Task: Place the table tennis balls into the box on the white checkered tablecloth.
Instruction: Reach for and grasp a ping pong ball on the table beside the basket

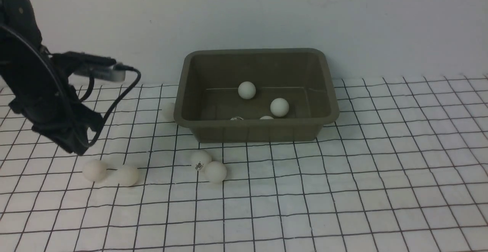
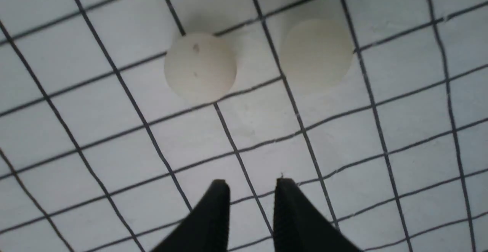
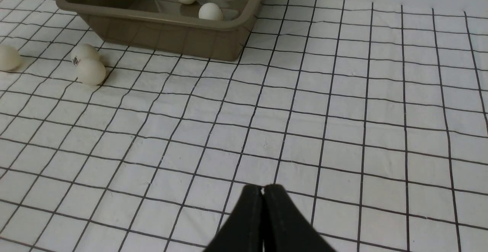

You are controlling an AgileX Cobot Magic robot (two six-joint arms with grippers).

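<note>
Only writing I can spot is a tiny dark logo (image 1: 198,166) on one ball (image 1: 201,157) just in front of the box (image 1: 259,134), too small to read. The box sits open side up on the checkered tablecloth (image 1: 343,191), long axis running left to right, a few balls (image 1: 247,90) inside. Left gripper (image 2: 251,191) hangs near two loose balls (image 2: 200,67), jaws slightly apart and empty; right gripper (image 3: 263,190) has its fingers pinched together on nothing.

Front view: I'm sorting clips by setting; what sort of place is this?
Likely a robot test bench: bare white wall, gridded tablecloth, and a black robot arm near loose table tennis balls.
</note>
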